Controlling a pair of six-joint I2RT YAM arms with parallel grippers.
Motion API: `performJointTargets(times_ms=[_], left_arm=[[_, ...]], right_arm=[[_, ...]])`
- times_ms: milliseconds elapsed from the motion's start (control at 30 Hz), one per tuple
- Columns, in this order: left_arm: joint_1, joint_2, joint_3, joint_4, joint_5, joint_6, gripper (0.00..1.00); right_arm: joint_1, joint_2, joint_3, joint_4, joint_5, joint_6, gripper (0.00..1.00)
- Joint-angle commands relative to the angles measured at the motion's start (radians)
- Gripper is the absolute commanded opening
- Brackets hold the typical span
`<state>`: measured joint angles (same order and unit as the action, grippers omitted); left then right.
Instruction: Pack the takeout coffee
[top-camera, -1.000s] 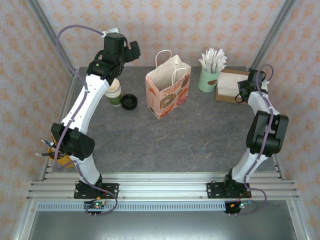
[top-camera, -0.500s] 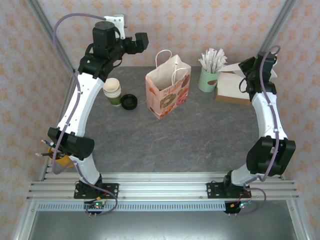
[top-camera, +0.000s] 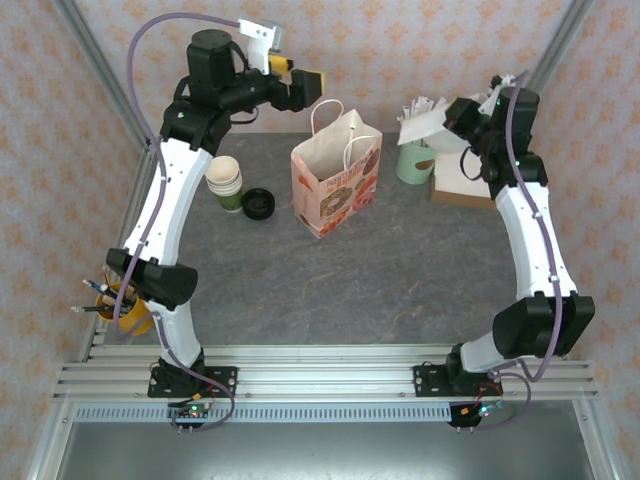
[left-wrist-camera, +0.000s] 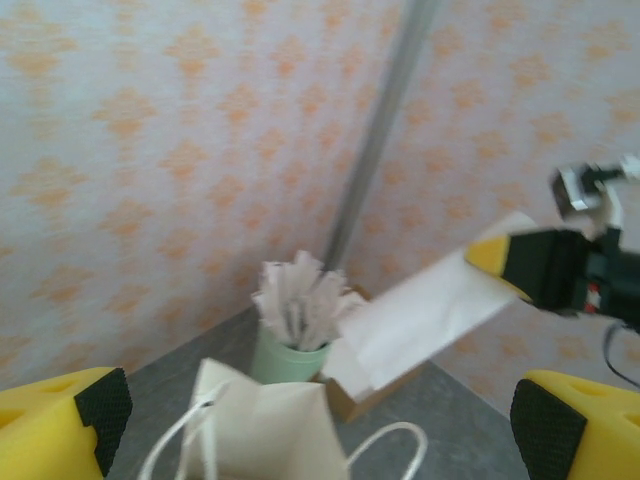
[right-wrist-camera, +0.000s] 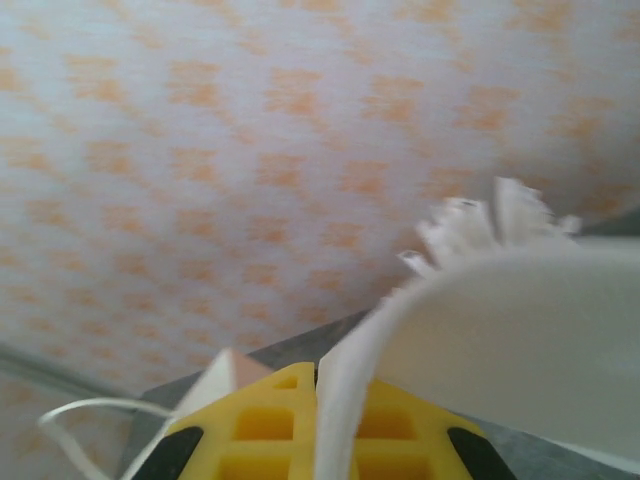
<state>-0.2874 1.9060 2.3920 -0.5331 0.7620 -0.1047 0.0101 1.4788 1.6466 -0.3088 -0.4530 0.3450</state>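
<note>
takeout coffee (top-camera: 258, 204): small cup; I mostly see its round black lid
pose: upright, lid on
place: far left of the desk (top-camera: 400, 280)

Bright, even light; blurred wrist views

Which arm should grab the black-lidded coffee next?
Left. The coffee sits on its side of the paper bag, and the left hand is open and empty. The right hand is shut on a white sheet, beyond the bag.
</note>
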Motion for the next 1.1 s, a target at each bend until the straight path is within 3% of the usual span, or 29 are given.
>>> performJointTargets(times_ms=[0, 400, 600, 833, 1067], left_arm=[[-0.026, 0.061, 0.084, 0.001, 0.224, 0.095, 1.0], [0.026, 0.149, 0.307, -0.158, 0.433, 0.384, 1.0], [0.079, 0.122, 0.306, -0.289, 0.426, 0.538, 1.0], [0.125, 0.11, 0.294, -0.394, 0.534, 0.682, 1.0], [0.123, 0.12, 0.27, -0.388, 0.632, 0.702, 0.98]], right_arm=[[0.047, 0.041, 0.168, -0.082, -0.091, -0.098, 0.0], [0.243, 0.281, 0.695, -0.333, -0.353, -0.33, 0.0], [0.325, 0.425, 0.936, -0.459, -0.456, -0.46, 0.0], [0.394, 0.483, 1.0, -0.456, -0.512, -0.563, 0.0], [0.433, 0.503, 1.012, -0.451, -0.562, -0.604, 0.0]])
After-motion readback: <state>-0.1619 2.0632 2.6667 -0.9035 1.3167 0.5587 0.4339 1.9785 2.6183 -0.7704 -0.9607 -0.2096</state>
